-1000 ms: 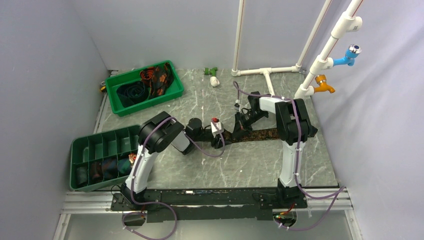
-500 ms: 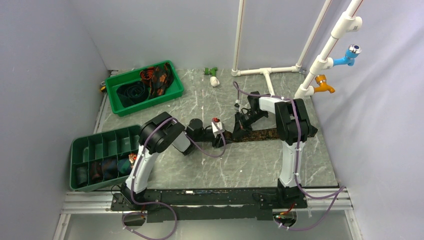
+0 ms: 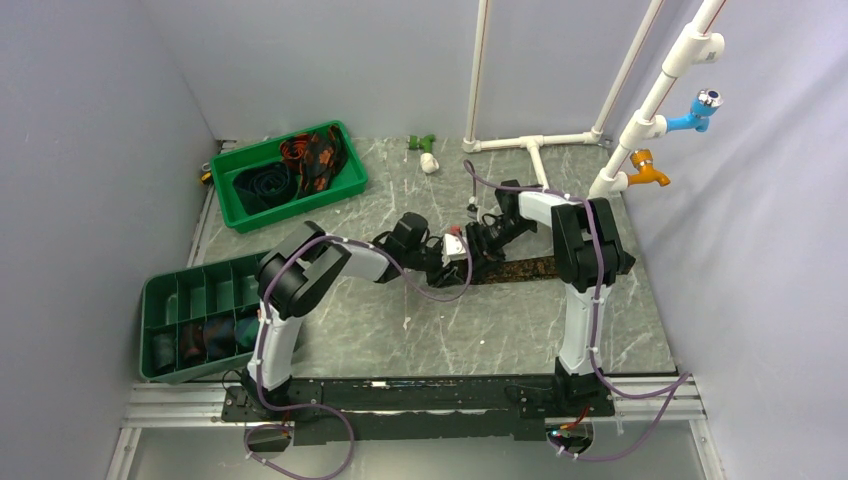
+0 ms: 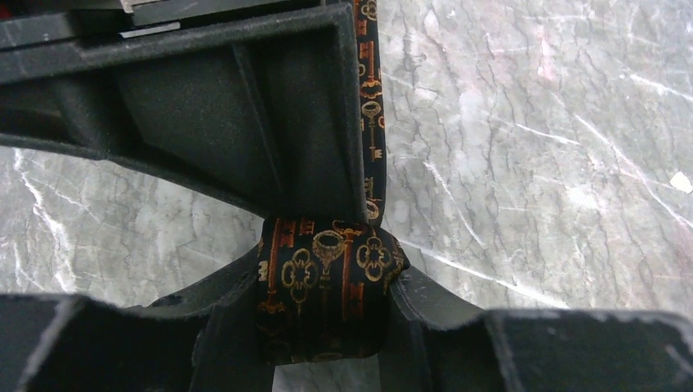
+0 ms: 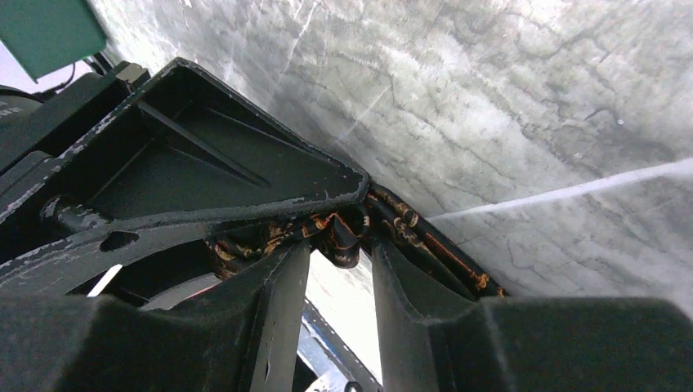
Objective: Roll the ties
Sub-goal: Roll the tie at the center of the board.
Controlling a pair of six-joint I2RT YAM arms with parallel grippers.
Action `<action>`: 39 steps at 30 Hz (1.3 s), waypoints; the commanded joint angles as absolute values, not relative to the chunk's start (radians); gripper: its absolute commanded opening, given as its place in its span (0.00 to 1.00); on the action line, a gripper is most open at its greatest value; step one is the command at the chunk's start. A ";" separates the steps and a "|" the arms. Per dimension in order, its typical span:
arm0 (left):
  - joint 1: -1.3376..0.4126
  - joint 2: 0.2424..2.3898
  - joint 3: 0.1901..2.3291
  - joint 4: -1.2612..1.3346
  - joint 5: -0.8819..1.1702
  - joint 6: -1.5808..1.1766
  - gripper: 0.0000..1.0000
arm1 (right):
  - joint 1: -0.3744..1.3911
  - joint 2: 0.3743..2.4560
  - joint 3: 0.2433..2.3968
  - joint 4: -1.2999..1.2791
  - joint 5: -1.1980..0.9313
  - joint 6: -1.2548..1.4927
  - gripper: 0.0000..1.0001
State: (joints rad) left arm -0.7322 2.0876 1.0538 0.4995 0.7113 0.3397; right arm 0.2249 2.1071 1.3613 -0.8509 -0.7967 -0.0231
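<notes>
Your left arm [image 3: 300,275] has just swung its wrist in toward the middle of the desk [image 3: 400,330]. It has carried its jaws a little way toward 3 o'clock, along the brown tie [image 3: 520,268]. Over the same moment your right jaws, clenched a second ago, have parted. In the right wrist view light shows between the fingers [image 5: 274,318], and only a loose fold of cloth hangs at their tips.

So the hold has passed to your left side. In the left wrist view the left jaws grasp the roll [image 4: 325,298], with a finger [image 4: 221,327] pressed on each flank of it and its gold key print facing the camera. The unrolled strip runs on from the roll toward 12 o'clock in that view, past the right arm's black finger, which stands just beside it.

From above, the tie lies flat at desk centre and its free length trails out toward 3 o'clock, so most of it is not yet wound. My judgement is that you're early in this tie, with one turn just finished. The right jaws are free to reach for a fresh hold farther along. With only the left grasp on it, the roll could slacken if you twist before that.

Rolled ties already sit in the divided tray [image 3: 150,292] at 8 o'clock. Loose ones wait in the other tray [image 3: 300,207] at 11 o'clock.
</notes>
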 commanded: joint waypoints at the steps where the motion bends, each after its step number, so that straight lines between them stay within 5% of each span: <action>1: -0.715 2.164 1.071 -0.026 0.568 0.456 0.00 | 0.225 2.079 1.365 -0.929 -0.725 -0.150 0.40; 10: -0.713 2.179 1.101 -0.155 0.542 0.483 0.00 | 0.192 1.999 1.380 -1.045 -0.823 -0.245 0.42; 28: -0.713 2.192 1.109 -0.168 0.518 0.470 0.00 | 0.203 2.081 1.382 -0.850 -0.991 -0.007 0.44; 31: -0.713 2.185 1.103 -0.165 0.522 0.468 0.00 | 0.202 2.109 1.366 -0.834 -0.941 -0.011 0.33; 35: -0.713 2.183 1.095 -0.157 0.538 0.471 0.00 | 0.189 2.126 1.336 -0.790 -0.865 -0.003 0.00; 39: -0.712 2.181 1.094 -0.151 0.552 0.476 0.03 | 0.170 2.156 1.321 -0.790 -0.840 -0.010 0.00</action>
State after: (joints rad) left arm -0.7326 2.0830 1.1843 0.1753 0.7006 0.4850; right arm 0.1841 2.1017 1.3525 -0.8661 -0.9871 0.0124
